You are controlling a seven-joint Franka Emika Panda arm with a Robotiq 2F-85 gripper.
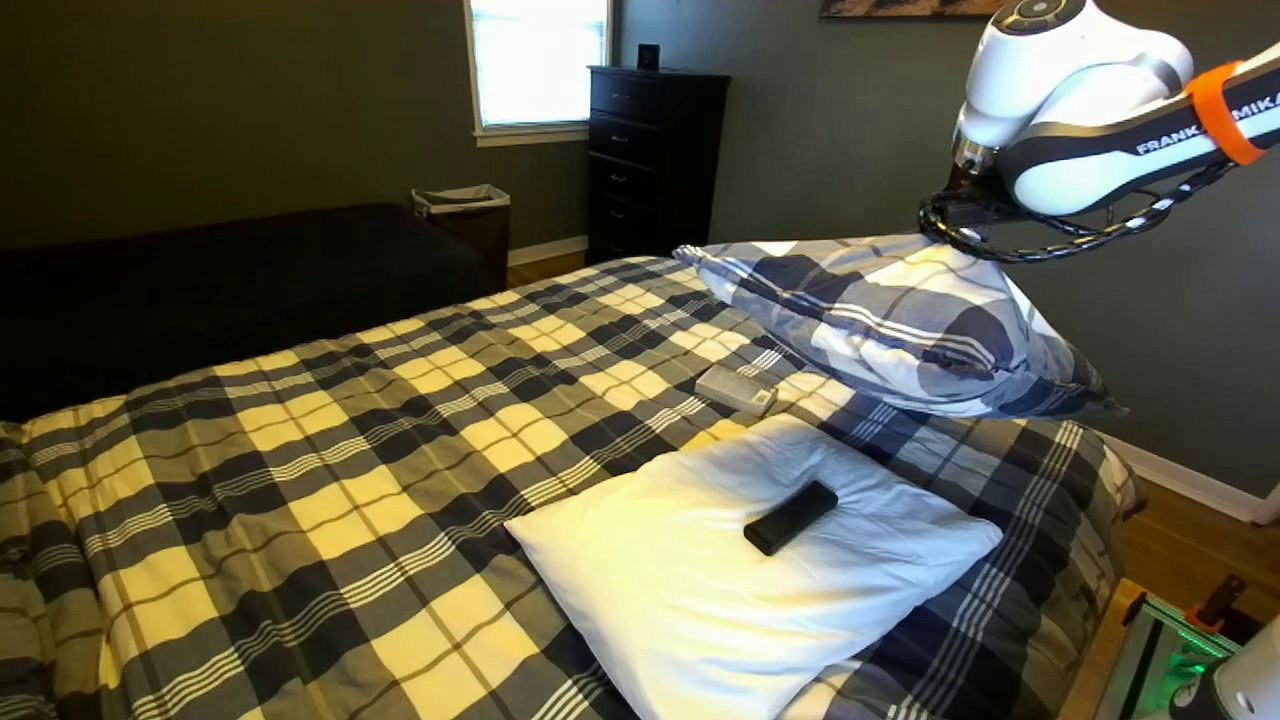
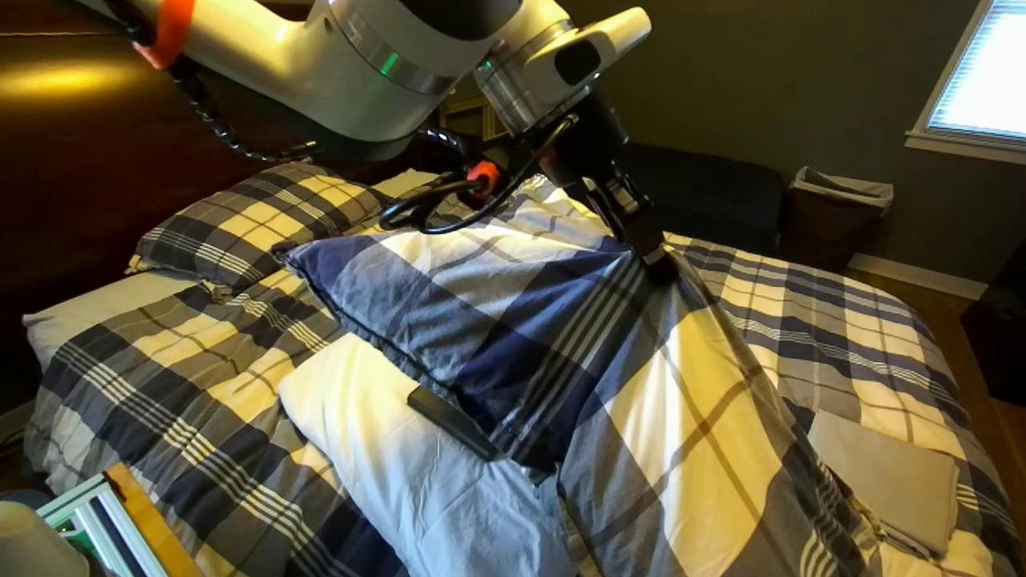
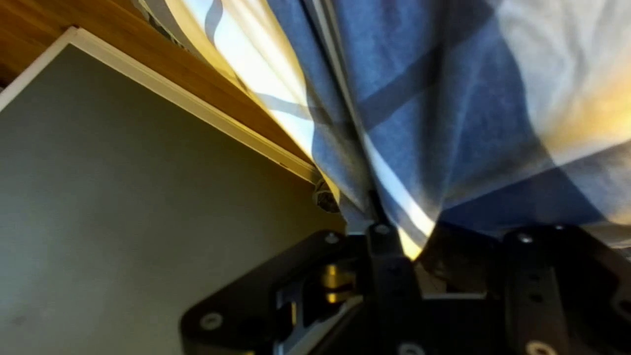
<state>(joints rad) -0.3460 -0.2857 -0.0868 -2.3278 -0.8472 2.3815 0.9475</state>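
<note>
My gripper (image 2: 653, 255) is shut on the upper side of a plaid pillow (image 2: 513, 320), pinching its fabric into a peak. The plaid pillow (image 1: 870, 310) hangs tilted above the bed in both exterior views. In the wrist view its cloth (image 3: 473, 108) fills the upper right and hides the fingertips. A white pillow (image 1: 680, 590) lies flat on the bed below it. A black oblong object (image 1: 791, 516), like a remote or case, lies on the white pillow. In an exterior view the plaid pillow partly covers this black object (image 2: 453, 421).
A plaid cover (image 1: 330, 440) spreads over the bed. A flat grey item (image 1: 737, 390) lies beyond the white pillow. Another plaid pillow (image 2: 256, 216) rests at the headboard. A dark dresser (image 1: 655, 165) and a lined bin (image 1: 462, 215) stand by the wall.
</note>
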